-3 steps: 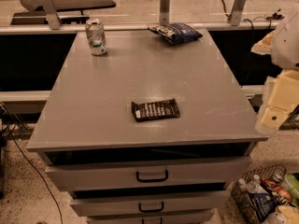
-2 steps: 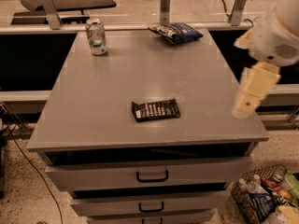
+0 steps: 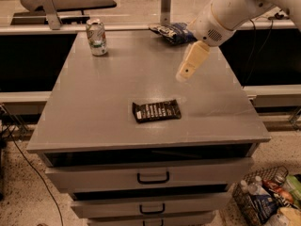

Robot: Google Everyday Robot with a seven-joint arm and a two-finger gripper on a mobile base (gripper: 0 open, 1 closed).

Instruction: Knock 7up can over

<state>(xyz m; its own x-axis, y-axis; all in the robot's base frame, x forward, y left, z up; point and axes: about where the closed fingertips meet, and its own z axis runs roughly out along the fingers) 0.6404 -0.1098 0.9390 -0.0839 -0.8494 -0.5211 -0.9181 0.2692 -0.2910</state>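
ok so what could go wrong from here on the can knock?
1. The can stands upright near the table's back left corner; a hard swipe could send it off the edge rather than tip it.
2. The hand hangs over the table's right-middle, well apart from the can; a long sweep may miss or only graze it.
3. The blue bag lies at the back edge beside the arm and might get dragged.

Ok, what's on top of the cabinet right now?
The can stands upright at the far left corner, a dark packet lies near the middle, and a blue packet at the far edge is partly covered by the arm. The gripper hangs over the right side.
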